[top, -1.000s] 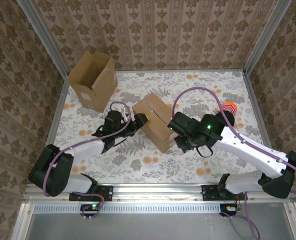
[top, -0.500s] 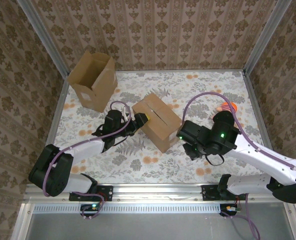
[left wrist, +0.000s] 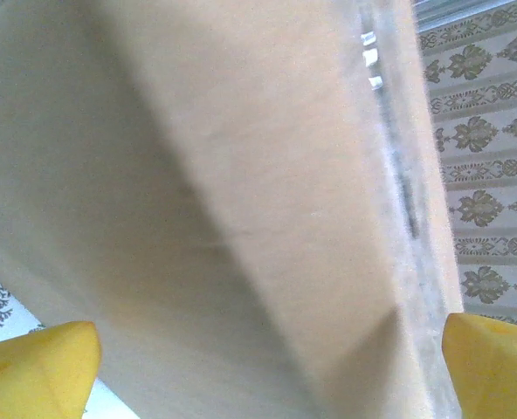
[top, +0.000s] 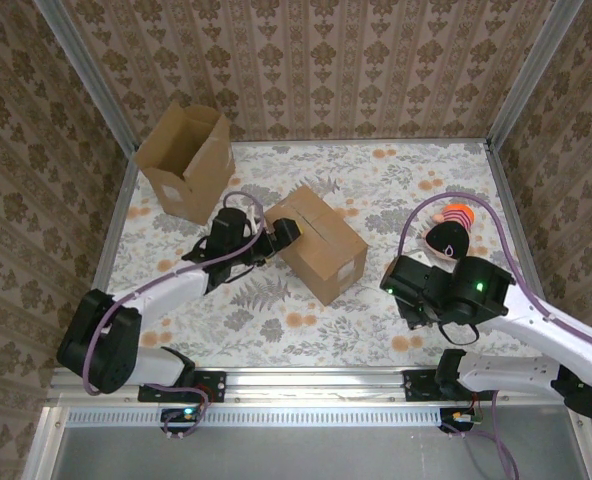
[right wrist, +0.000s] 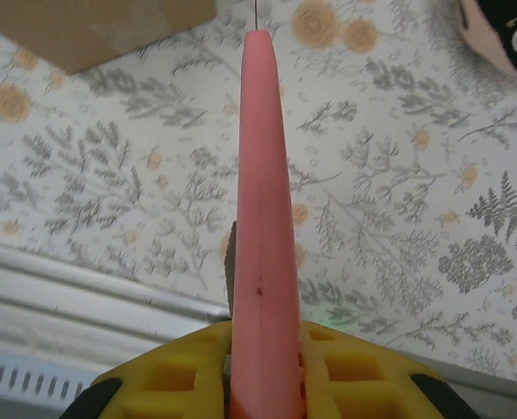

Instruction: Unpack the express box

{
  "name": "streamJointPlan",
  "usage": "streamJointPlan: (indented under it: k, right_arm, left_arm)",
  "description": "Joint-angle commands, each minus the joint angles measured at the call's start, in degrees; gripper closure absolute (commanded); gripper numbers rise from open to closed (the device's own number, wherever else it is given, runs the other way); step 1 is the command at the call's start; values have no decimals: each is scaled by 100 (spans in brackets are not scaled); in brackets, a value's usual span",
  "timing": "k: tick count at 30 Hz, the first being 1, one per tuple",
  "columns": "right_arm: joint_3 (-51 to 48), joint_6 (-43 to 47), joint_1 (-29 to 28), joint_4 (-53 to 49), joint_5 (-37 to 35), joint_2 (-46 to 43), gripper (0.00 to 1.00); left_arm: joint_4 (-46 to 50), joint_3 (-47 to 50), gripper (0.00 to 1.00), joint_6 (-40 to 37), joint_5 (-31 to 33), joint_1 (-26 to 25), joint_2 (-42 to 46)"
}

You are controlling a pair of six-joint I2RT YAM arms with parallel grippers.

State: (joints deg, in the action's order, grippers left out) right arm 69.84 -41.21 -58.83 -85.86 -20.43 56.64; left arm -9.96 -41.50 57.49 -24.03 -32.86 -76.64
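Two changes: my left fingers point(left wrist: 40, 371) have spread wide, loosely straddling a corner of the express box point(top: 321, 245) in the middle of the bench point(top: 406, 180), and my right fingers point(right wrist: 171, 384), clamped on the pink tool point(right wrist: 263, 218), have pulled back to the near right. I judge the slitting finished; flaps come next.

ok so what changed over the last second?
The right arm drew back from the closed box's right side toward the near right, its jaws shut on the pink tool; that uncovers more of the toy. The left arm shifted slightly away from its base, jaws open around the box's left end. The closed box and the open box stayed put.
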Motion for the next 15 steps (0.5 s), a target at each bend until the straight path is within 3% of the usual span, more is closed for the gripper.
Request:
streamJointPlan:
  k: [1, 6, 9, 15]
  right_arm:
    - [-277, -382, 59, 466, -905, -37, 100]
    - [-634, -659, 239, 1128, -1731, -8, 100]
    - [-823, -614, 394, 1682, -1941, 88, 100]
    - [-1201, -637, 675, 2491, -2061, 437, 100]
  left_arm:
    - [1556, -831, 0, -932, 191, 58, 625]
    - [3519, -1773, 0, -1779, 716, 296, 1041]
    - [4288, -2325, 2, -2252, 830, 625, 772]
    - [4341, -3171, 20, -2892, 929, 1105, -418]
